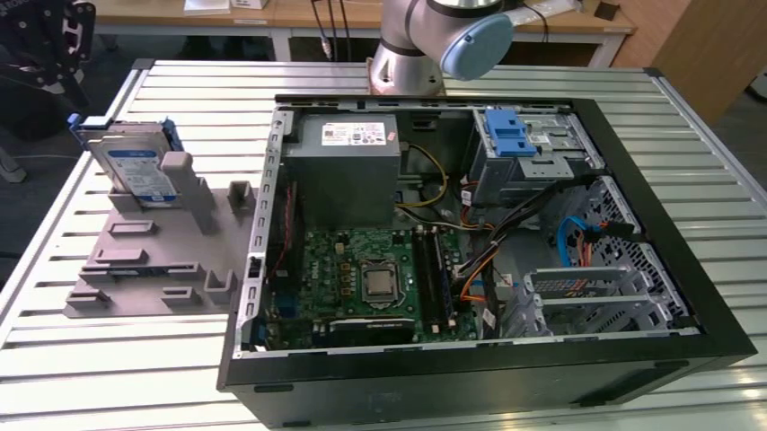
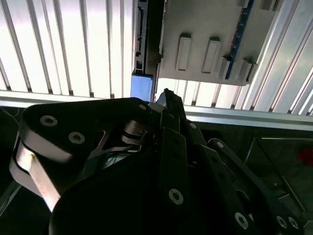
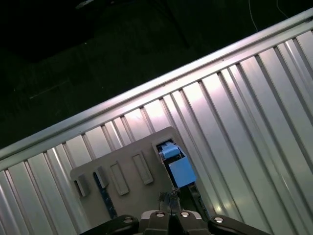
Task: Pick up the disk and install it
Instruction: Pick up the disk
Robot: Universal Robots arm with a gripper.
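On the slatted table, an open computer case lies just beside the grey plastic holder, on the exterior view's right. At the holder's far end the disk stands on its short edge in a slot. Its long axis is upright and tips slightly back, and its labelled face is turned toward the holder's near end. The gripper hangs above that far end, apart from the disk, fingers pressed together on nothing.
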